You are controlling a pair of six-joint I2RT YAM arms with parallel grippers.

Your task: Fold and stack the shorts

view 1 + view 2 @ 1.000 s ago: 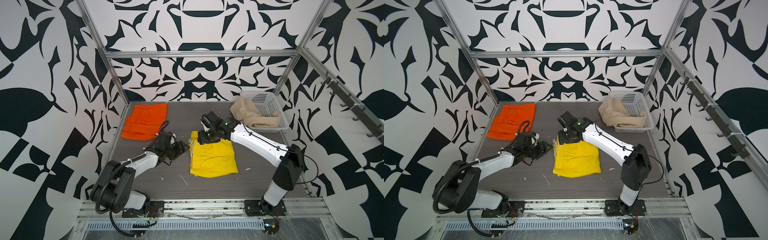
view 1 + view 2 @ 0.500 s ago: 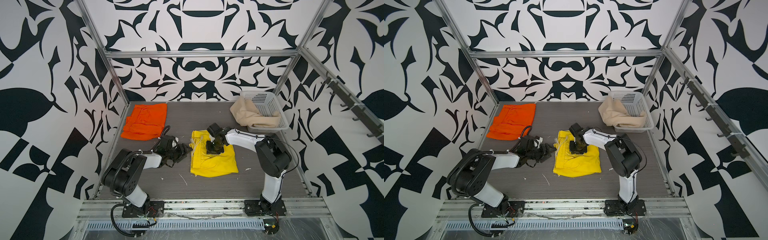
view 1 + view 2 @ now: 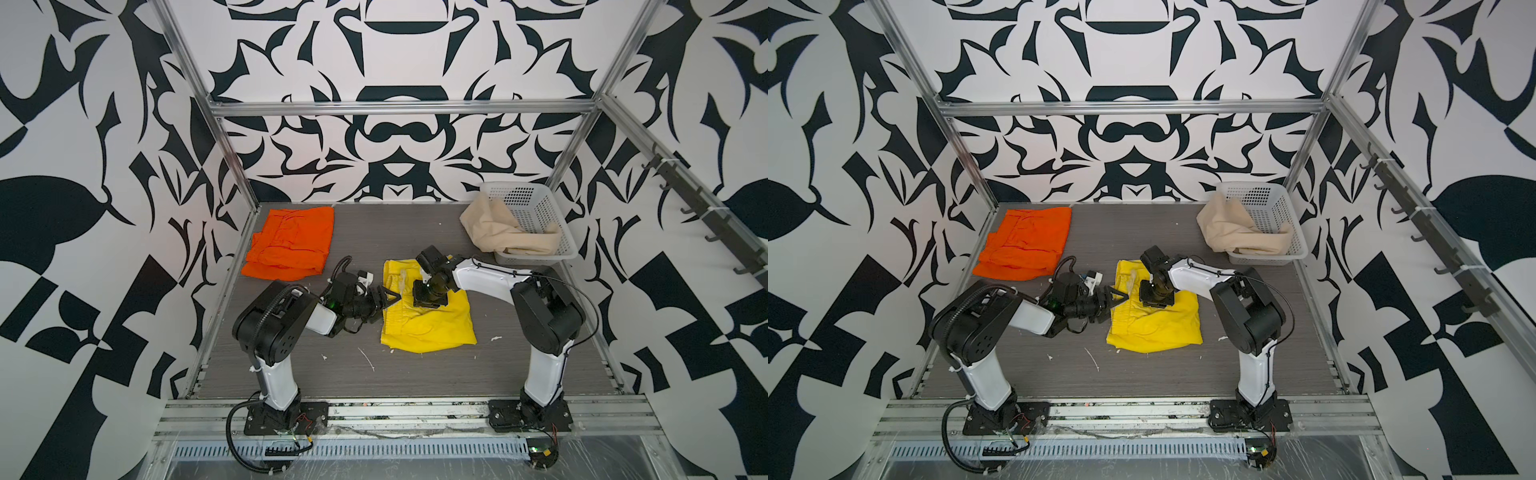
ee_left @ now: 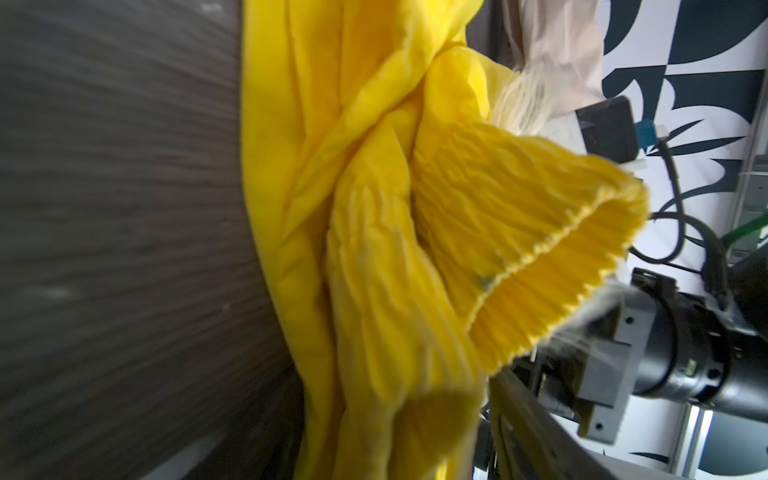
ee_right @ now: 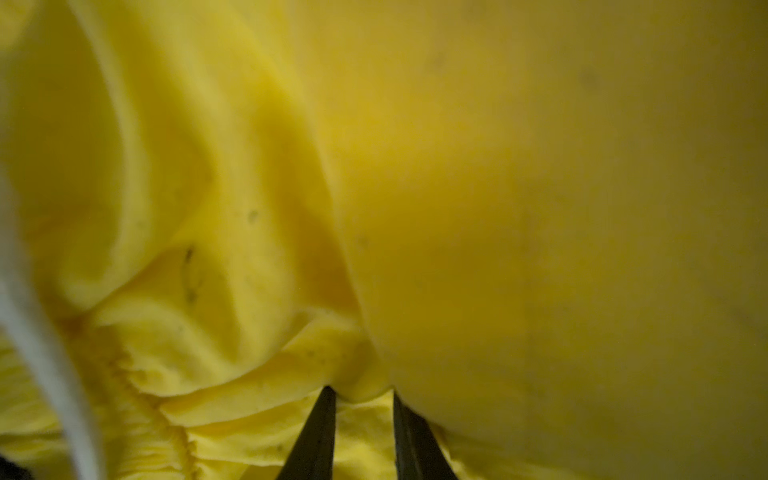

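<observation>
The yellow shorts (image 3: 432, 328) lie mid-table, waistband to the left; only the right wrist view shows the right gripper (image 5: 361, 399) pinching a ridge of that cloth, its arm bent steeply down from the right; the left gripper (image 3: 385, 297), low and level, has its jaws spread at the waistband edge; orange shorts (image 3: 293, 241) lie far left; beige shorts (image 3: 494, 230) drape over the basket (image 3: 536, 199) far right.

your top views are bright and evenly lit, with soft shadows, and sharp throughout. your right wrist view is dim and blurred close against the yellow shorts (image 5: 540, 208); the left wrist's table (image 4: 104, 208) smears.
</observation>
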